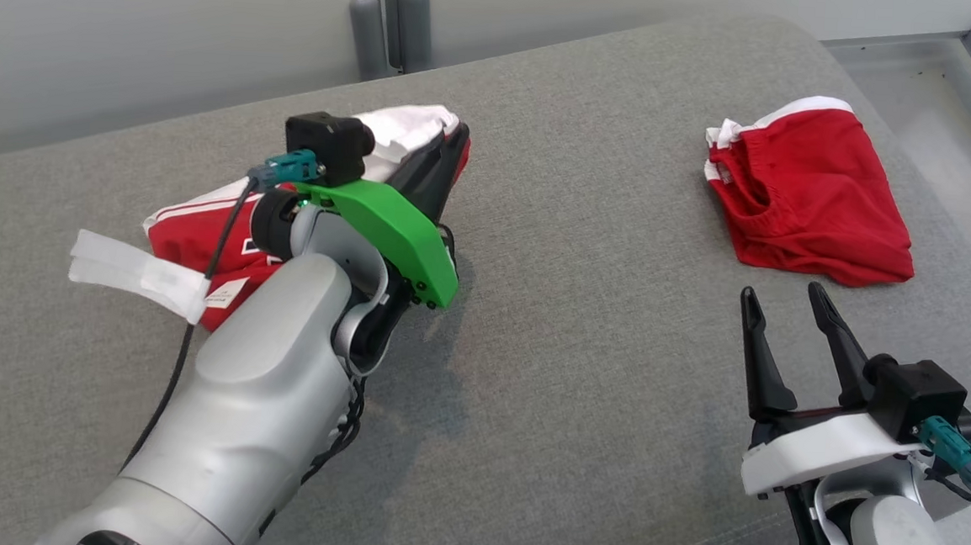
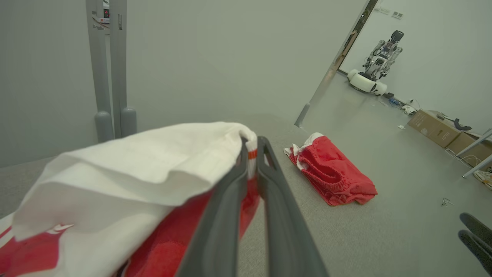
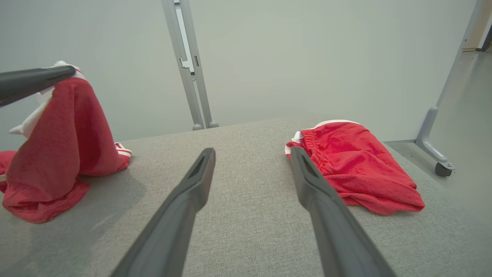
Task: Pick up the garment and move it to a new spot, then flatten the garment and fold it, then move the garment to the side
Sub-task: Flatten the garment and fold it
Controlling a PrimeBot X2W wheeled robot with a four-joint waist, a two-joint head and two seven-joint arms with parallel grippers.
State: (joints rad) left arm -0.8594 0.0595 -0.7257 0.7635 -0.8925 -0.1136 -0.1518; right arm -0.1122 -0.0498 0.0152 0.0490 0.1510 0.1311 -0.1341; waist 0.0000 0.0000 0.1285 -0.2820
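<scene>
Clamped shut, my left end effector (image 2: 253, 144) holds the crumpled red-and-white fabric garment (image 2: 134, 161), its tail on the grey upholstered surface (image 1: 573, 354) below; my right end effector (image 1: 781, 292) gapes empty. Pickup looks underway; next I'd carry it elsewhere.

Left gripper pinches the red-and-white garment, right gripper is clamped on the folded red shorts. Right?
Not quite: the right gripper is open and holds nothing, as the right wrist view shows; the folded red shorts lie apart from it. The left gripper does pinch the red-and-white garment.

Grey fabric surface (image 1: 580, 379); pale wall (image 2: 215, 57) behind; cardboard boxes (image 2: 438, 129) on floor (image 2: 384, 115).
</scene>
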